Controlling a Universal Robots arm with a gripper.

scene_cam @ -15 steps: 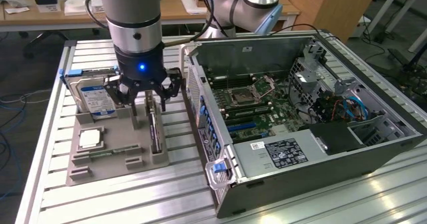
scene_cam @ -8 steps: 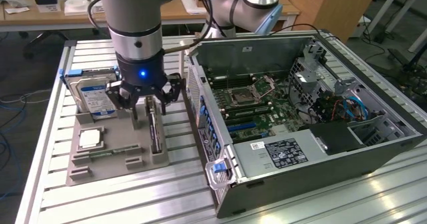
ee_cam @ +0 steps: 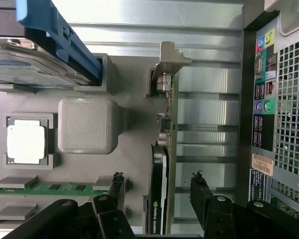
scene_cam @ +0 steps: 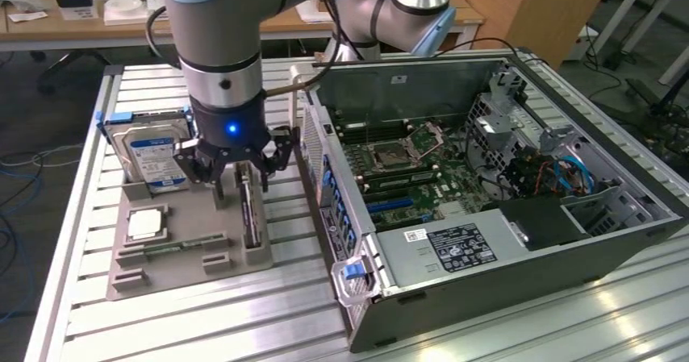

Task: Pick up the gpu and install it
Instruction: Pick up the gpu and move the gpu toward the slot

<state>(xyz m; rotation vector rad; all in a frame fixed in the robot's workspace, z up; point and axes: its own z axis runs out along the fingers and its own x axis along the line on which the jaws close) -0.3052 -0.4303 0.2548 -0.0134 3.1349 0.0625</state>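
The gpu [scene_cam: 250, 217] stands on its edge in a slot of the grey holder plate [scene_cam: 173, 273], just beside the open computer case [scene_cam: 603, 257]. In the wrist view the gpu [ee_cam: 164, 164] shows edge-on, a green board with a black cooler and its silver bracket [ee_cam: 172, 55] at the far end. My gripper [scene_cam: 242, 172] hangs right above the card. The gripper [ee_cam: 157, 191] is open, with one black finger [ee_cam: 114, 189] on each side of the card and a gap between each finger and the card. Nothing is held.
On the same holder plate [ee_cam: 129, 89] are a hard drive [scene_cam: 156, 152] with a blue bracket, a processor [scene_cam: 145, 223], a memory stick [scene_cam: 177, 247] and a grey block [ee_cam: 87, 124]. The case's rear ports [ee_cam: 261, 104] sit close to the card. The motherboard [scene_cam: 404, 168] lies exposed.
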